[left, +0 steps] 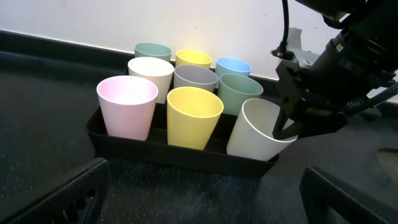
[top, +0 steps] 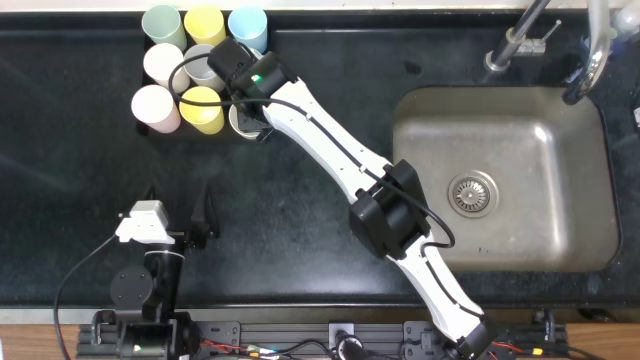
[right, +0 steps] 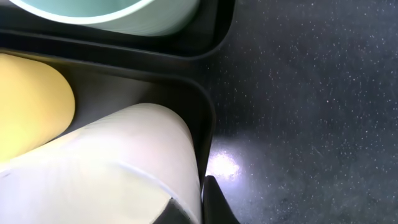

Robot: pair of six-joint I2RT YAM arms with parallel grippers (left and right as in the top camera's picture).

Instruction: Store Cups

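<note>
A black tray [left: 180, 159] at the counter's back left holds several plastic cups, among them a pink one [left: 127, 107] and a yellow one [left: 194, 116] in its front row. A white cup [left: 256, 134] leans tilted in the tray's front right corner [top: 244, 122]. My right gripper [left: 287, 127], reaching across from the right, is shut on that cup's rim. In the right wrist view the white cup [right: 112, 168] lies against the tray wall beside one dark finger [right: 216, 205]. My left gripper [left: 205, 194] stands open above the counter, well in front of the tray.
A steel sink [top: 565, 140] with a faucet [top: 520, 40] takes up the right side. Dark speckled counter [top: 80, 180] lies between the tray and the left arm's base.
</note>
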